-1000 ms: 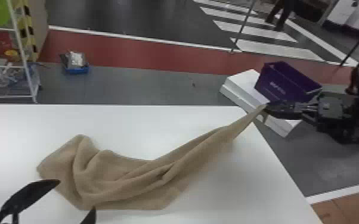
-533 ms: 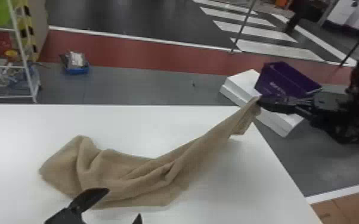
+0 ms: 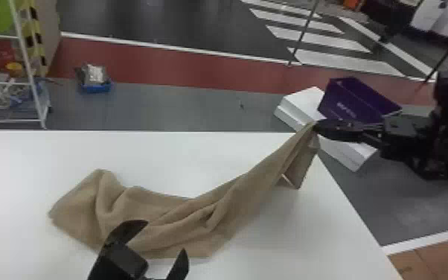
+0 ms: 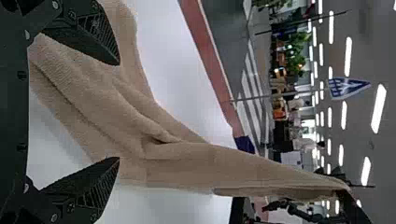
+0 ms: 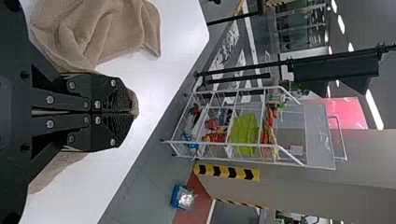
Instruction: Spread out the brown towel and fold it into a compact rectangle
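The right gripper (image 3: 317, 127) has its jaws together, clamped on a gathered end of the brown towel (image 3: 149, 208); in the right wrist view, a small lip of cloth pokes out just past the fingertips (image 5: 131, 113). That end is held up near the far right corner of the white table (image 3: 29, 160). From the right jaws the towel slopes down leftward and toward the robot in long, narrow folds, and a loose flap hangs close below them. The rest lies rumpled on the table, beyond the left jaws and spreading to both sides of them, its rounded folds highest past the left finger. The left gripper (image 3: 166, 236) stands with its jaws wide apart at the towel's near edge, nothing clamped between them; in the left wrist view, cloth runs across behind the gap. Whether either left finger touches the cloth, I cannot tell. Behind the right jaws, off the table, a purple box (image 3: 361, 100) sits on a white box (image 3: 349, 152).
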Controlling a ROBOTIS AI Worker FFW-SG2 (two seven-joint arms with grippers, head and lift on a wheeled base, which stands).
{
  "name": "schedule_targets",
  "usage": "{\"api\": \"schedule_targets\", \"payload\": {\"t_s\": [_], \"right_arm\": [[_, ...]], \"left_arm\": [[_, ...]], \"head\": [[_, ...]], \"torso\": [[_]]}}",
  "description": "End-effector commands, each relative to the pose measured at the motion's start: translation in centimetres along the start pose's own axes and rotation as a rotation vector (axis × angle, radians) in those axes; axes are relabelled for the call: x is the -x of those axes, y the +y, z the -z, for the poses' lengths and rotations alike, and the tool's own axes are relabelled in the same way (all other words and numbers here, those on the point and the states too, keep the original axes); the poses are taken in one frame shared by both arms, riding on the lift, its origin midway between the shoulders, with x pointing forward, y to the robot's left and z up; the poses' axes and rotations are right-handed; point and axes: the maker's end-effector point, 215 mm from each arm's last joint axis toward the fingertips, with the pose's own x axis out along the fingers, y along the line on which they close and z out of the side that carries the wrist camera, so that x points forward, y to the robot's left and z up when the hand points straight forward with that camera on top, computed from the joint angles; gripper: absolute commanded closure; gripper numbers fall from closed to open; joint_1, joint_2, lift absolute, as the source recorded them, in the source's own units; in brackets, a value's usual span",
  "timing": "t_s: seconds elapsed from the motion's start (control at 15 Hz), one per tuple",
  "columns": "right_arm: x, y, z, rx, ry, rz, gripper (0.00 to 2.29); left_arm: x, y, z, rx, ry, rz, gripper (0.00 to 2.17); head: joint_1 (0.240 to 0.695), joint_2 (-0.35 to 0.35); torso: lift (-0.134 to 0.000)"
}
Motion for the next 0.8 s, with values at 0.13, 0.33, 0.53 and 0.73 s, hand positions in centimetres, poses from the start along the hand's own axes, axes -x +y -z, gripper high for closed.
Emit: {"api": "schedule_targets", "payload": {"t_s": [0.13,0.33,0.53,0.73], "right_arm": [[0.1,0.6,-0.2,-0.003,-0.01,-0.009,1.24],[0.4,0.8,-0.6,-0.004,-0.026,-0.01,1.23],[1.0,0.6,-0.9,-0.006,-0.041,-0.001,1.23],[2.5,0.6,-0.5,-0.013,-0.059,0.008,1.23]], "left_arm": [[-2.5,-1.6,1.0,-0.058,0.06,0.045,0.21],[-3.8,-0.7,5.6,-0.069,0.212,0.041,0.53],[-3.4,3.1,6.0,-0.134,0.23,-0.087,1.28],[0.0,7.6,2.5,-0.139,0.157,-0.201,1.58]], "head": [[0.695,-0.35],[0.695,-0.35],[0.695,-0.35],[0.695,-0.35]], "torso": [[-0.124],[-0.124],[-0.124],[-0.124]]}}
